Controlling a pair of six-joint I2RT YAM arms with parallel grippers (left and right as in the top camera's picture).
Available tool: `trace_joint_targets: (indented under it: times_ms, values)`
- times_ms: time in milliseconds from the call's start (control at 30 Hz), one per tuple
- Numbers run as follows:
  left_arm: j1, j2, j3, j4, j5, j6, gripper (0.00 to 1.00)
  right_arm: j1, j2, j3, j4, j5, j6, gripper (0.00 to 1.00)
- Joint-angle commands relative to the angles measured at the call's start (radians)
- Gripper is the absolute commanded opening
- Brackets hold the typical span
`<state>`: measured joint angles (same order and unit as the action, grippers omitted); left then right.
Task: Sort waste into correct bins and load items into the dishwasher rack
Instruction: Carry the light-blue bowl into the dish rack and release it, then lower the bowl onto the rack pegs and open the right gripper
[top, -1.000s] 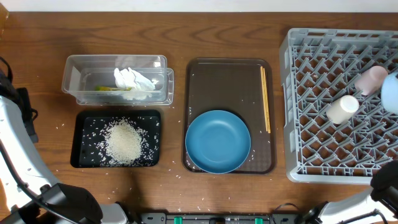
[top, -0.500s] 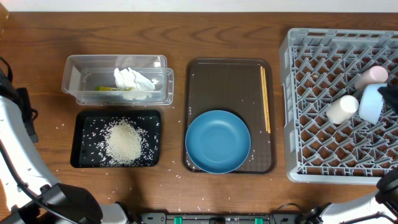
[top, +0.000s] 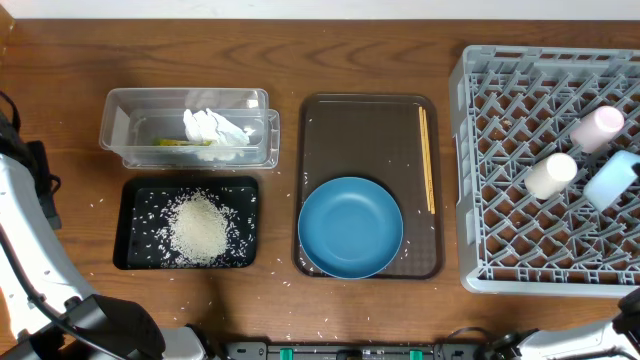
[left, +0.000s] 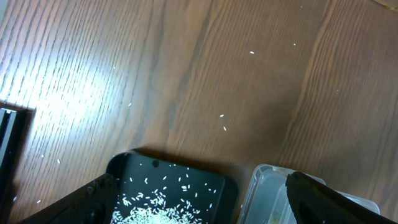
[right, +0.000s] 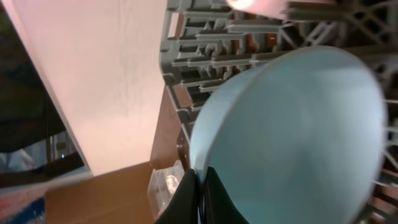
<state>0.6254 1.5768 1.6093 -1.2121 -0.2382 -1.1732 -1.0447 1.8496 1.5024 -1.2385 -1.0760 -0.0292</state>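
Small light-blue bowl (top: 611, 178), overhead: tipped on edge at the right side of the dishwasher rack (top: 465, 170); just beside the white cup (top: 551, 174), below the pale pink cup (top: 597, 128); can't tell from here whether it rests on the lattice or hangs just above
Rack, overhead: both cups lie toward its right; many free cells to the left & front
Brown serving tray (top: 360, 135), overhead: large blue dish (top: 350, 227) + chopsticks (top: 427, 158) on it, not yet loaded
Bins, overhead: clear tub (top: 118, 130) holds napkin (top: 213, 128) & wrapper (top: 180, 142); black tray (top: 135, 200) holds rice (top: 198, 228) in a pile, some loose on the table (top: 300, 40)
Left gripper (left: 200, 186), left wrist: fingers spread wide, nothing between them; hangs over the table w/ a corner of the black tray and of the tub below; idle
Right gripper (right: 200, 190), right wrist: fingers pinched tight on the bowl's rim; bowl fills the view, rack lattice & pink cup behind
Step in hand (est.): seating the bowl in the rack
Do it well: lower until the rim's low edge sits btwn grid ribs; keep it clear of the white cup so neither gets knocked; let go only once the rack bears the weight, else it may roll; lift straight off the rim
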Motion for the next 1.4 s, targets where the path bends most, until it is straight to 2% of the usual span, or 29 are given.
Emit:
trace_joint_targets:
  times_ms: [0, 167, 267, 333, 500, 533, 633, 933, 1067, 1133, 1267, 1367]
  values:
    - [0.002, 0.002, -0.003, -0.006, -0.006, 0.010, 0.89, -0.028, -0.006, -0.008, -0.022, 0.178, 0.014, 0.01]
    - [0.002, 0.002, -0.003, -0.006, -0.006, 0.010, 0.89, -0.054, -0.008, -0.005, -0.045, 0.212, 0.014, 0.02]
    - [0.002, 0.002, -0.003, -0.006, -0.006, 0.010, 0.89, -0.068, -0.019, -0.004, -0.057, 0.212, 0.014, 0.06]
    - [0.002, 0.002, -0.003, -0.006, -0.006, 0.010, 0.89, -0.076, -0.037, -0.004, -0.060, 0.214, 0.014, 0.14]
    - [0.002, 0.002, -0.003, -0.006, -0.006, 0.010, 0.89, -0.088, -0.120, -0.003, -0.059, 0.304, 0.072, 0.45]
    - [0.002, 0.002, -0.003, -0.006, -0.006, 0.010, 0.89, -0.088, -0.143, -0.003, -0.057, 0.336, 0.095, 0.53]
    - [0.002, 0.002, -0.003, -0.006, -0.006, 0.010, 0.89, -0.087, -0.212, -0.003, -0.052, 0.374, 0.130, 0.55]
    - [0.002, 0.002, -0.003, -0.006, -0.006, 0.010, 0.89, -0.067, -0.412, -0.002, -0.023, 0.373, 0.164, 0.53]
    - [0.002, 0.002, -0.003, -0.006, -0.006, 0.010, 0.89, -0.031, -0.463, -0.002, 0.009, 0.411, 0.199, 0.49]
    - [0.002, 0.002, -0.003, -0.006, -0.006, 0.010, 0.89, 0.002, -0.476, -0.003, 0.034, 0.492, 0.246, 0.40]
    - [0.002, 0.002, -0.003, -0.006, -0.006, 0.010, 0.89, 0.117, -0.468, -0.008, 0.098, 0.732, 0.360, 0.07]
    - [0.002, 0.002, -0.003, -0.006, -0.006, 0.010, 0.89, 0.196, -0.440, -0.014, 0.142, 0.868, 0.422, 0.01]
